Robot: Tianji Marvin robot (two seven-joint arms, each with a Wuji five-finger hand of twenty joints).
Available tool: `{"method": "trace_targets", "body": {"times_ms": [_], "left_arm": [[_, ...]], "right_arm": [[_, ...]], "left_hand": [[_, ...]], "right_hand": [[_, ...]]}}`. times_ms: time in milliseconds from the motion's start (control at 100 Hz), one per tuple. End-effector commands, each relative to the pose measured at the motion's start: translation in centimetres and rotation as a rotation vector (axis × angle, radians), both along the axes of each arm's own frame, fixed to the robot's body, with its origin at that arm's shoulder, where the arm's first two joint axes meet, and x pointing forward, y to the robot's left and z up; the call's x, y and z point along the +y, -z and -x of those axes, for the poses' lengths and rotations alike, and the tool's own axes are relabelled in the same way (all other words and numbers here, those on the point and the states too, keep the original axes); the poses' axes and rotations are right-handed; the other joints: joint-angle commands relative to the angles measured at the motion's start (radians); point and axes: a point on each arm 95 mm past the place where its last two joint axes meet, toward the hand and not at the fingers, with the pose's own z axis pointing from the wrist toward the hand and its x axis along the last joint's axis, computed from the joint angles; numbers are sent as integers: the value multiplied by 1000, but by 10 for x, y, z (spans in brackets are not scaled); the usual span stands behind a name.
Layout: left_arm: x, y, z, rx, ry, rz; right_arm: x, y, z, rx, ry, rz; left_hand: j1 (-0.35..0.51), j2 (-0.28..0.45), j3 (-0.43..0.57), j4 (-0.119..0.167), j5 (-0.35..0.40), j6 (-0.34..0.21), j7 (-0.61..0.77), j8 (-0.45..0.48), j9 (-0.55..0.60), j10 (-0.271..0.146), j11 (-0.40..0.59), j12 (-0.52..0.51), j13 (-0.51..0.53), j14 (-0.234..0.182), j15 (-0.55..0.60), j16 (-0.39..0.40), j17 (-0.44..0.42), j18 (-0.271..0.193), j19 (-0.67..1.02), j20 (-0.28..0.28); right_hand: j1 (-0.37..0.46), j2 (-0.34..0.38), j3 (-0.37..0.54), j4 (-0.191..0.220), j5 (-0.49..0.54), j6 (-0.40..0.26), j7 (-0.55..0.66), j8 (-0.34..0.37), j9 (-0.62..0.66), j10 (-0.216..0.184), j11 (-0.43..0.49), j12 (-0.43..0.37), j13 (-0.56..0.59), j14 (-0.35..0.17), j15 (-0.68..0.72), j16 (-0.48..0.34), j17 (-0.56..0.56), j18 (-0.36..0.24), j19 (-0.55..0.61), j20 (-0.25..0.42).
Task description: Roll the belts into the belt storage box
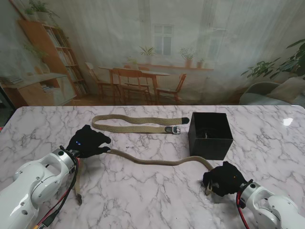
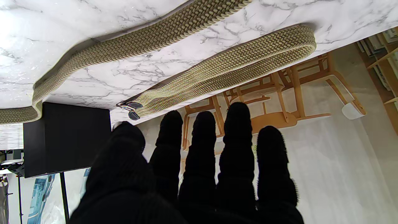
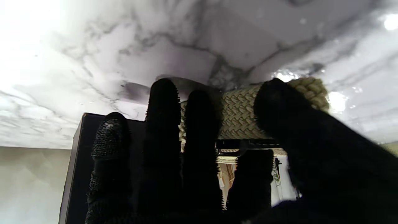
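Belts on marble table, box far right.
Near belt [image 1: 157,162] runs left to right; right hand [image 1: 223,178] pinches its buckle end, left hand [image 1: 87,141] spread at the other. Folded belt [image 1: 136,124] lies farther, beside box [image 1: 210,135].

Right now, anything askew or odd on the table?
Nothing damaged. The near belt snakes unrolled across the table, one end trailing past the left hand, the other pinched in the right hand. The far belt lies folded flat beside the box. Something metallic glints in the box.
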Motion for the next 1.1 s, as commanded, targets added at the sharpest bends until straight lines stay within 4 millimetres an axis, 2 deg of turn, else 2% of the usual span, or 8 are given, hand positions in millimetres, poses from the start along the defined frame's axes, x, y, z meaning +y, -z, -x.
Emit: {"method": "trace_targets", "body": {"times_ms": [0, 320, 540, 590, 770, 880, 1040, 1090], "left_arm": [[0, 3, 0, 15, -4, -2], [1, 2, 0, 15, -5, 2], [1, 3, 1, 17, -4, 2], [1, 3, 1, 17, -4, 2], [1, 3, 1, 18, -4, 3], [1, 3, 1, 19, -3, 2], [1, 3, 1, 20, -2, 2], [1, 3, 0, 19, -2, 2]], "right_arm": [[3, 9, 8, 5, -23, 21], [4, 10, 9, 15, -29, 11], [6, 13, 9, 42, -2, -11], [6, 15, 9, 45, 5, -12], [6, 18, 7, 2, 15, -51], [6, 19, 6, -37, 11, -60], [7, 20, 4, -103, 3, -65], [7, 21, 3, -129, -4, -62]], "left_hand": [[32, 29, -10, -4, -12, 29, -18, -6, 16, 21, 10, 8, -1, 25, -10, -7, -7, 33, -21, -10], [32, 29, -10, -4, -12, 29, -19, -6, 16, 20, 10, 8, -2, 25, -11, -7, -8, 33, -22, -9], [28, 31, -11, -5, -10, 29, -19, -5, 16, 22, 9, 8, -3, 26, -11, -7, -9, 35, -23, -9], [28, 31, -11, -5, -11, 28, -20, -6, 17, 21, 9, 8, -2, 26, -11, -7, -10, 34, -23, -9], [26, 31, -11, -5, -10, 29, -20, -6, 17, 21, 9, 8, -3, 25, -11, -7, -9, 34, -23, -9], [27, 31, -11, -5, -10, 29, -20, -5, 18, 21, 9, 8, -2, 26, -11, -7, -9, 35, -23, -8], [27, 31, -11, -5, -11, 29, -21, -5, 17, 19, 9, 9, -2, 24, -11, -7, -9, 33, -24, -8], [29, 31, -9, -4, -11, 28, -21, -5, 17, 21, 9, 9, -1, 26, -11, -7, -9, 34, -23, -8]], "right_hand": [[-65, 43, -65, -47, 142, -36, 204, 66, -229, 38, -118, -48, -82, -21, -28, -37, -18, 61, -25, 19], [-57, 3, -45, -49, 189, -9, 263, -95, -556, 152, -309, -316, -338, 51, -342, -303, -111, 135, -213, -63], [-52, 16, -33, -49, 184, 14, 272, -96, -546, 175, -347, -342, -373, 93, -406, -369, -147, 146, -275, -127], [-46, 30, -38, -51, 173, 29, 277, -90, -492, 157, -317, -330, -357, 86, -402, -371, -138, 140, -273, -135], [5, 123, -107, -60, 17, 13, 348, -25, -229, -21, -43, -161, -239, 2, -297, -303, -86, 97, -199, -143], [12, 148, -132, -68, -14, 18, 386, -46, -37, -51, 49, -66, -154, -39, -220, -243, -39, 44, -141, -116], [-11, 145, -139, -75, 0, 19, 387, -80, 174, -37, 143, 13, -13, -83, -107, -171, 45, -40, -38, -74], [-17, 136, -129, -77, -23, 9, 353, -61, 245, -68, 160, 25, 33, -100, -81, -153, 74, -64, -6, -67]]}}
